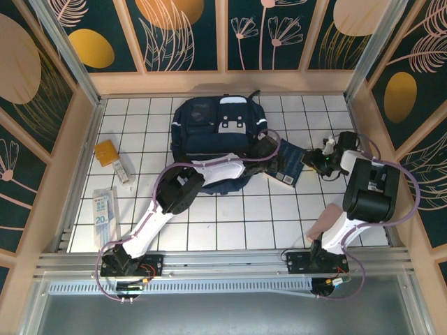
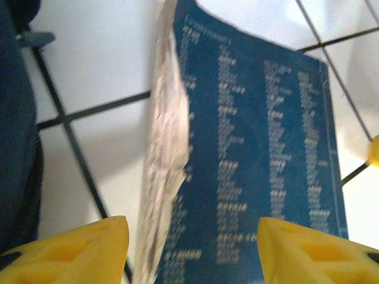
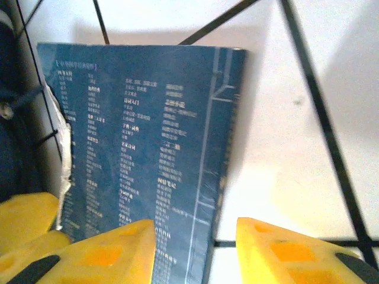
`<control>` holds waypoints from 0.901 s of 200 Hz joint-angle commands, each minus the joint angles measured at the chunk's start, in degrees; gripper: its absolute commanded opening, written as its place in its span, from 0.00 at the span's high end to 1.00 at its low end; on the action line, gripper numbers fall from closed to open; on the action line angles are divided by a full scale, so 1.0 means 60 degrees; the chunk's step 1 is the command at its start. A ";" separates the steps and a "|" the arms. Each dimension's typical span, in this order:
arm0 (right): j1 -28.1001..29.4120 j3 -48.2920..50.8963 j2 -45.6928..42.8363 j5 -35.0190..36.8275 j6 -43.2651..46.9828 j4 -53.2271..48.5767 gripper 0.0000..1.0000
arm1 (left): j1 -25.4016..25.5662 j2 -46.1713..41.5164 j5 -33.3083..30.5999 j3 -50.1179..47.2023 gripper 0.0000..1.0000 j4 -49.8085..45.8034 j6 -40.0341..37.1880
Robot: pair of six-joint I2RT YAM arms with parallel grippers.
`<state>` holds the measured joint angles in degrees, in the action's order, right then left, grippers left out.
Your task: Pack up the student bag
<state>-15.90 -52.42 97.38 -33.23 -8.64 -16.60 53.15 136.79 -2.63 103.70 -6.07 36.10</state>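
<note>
The student bag (image 1: 209,129), navy with a grey patch, lies at the back middle of the tiled table. To its right lies a dark-blue book (image 1: 292,166) with white print. My left gripper (image 1: 269,149) is at the book's left side, close to the bag. In the left wrist view its yellow fingers stand open (image 2: 192,254) over the book (image 2: 260,142), astride its pale page edge. My right gripper (image 1: 316,160) is at the book's right edge. It is open (image 3: 195,254): one finger over the cover (image 3: 142,130), the other over bare tile, the spine edge between them.
An orange-yellow packet (image 1: 106,151), a small white item (image 1: 123,172) and a clear plastic packet (image 1: 105,209) lie at the left of the table. Wooden walls enclose the back and sides. A metal rail (image 1: 223,259) runs along the near edge.
</note>
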 commanded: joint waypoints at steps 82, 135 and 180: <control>0.0125 0.1779 -0.0804 -0.1085 -0.0911 -0.0080 0.44 | -0.0209 -0.0464 0.1790 -0.1202 0.60 -0.0104 0.0048; 0.0308 0.1692 -0.0092 -0.2877 -0.0641 0.0705 0.51 | -0.0213 -0.0502 0.2668 -0.1529 0.81 0.0631 0.0363; 0.0034 0.1842 -0.0254 -0.3562 -0.0806 0.1168 0.56 | -0.0318 -0.0777 0.2701 -0.2120 0.96 0.1040 0.0508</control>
<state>-15.77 -42.63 95.70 -45.12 -13.43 -13.32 50.57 133.08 9.21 93.86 -1.15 37.95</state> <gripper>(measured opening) 0.450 0.086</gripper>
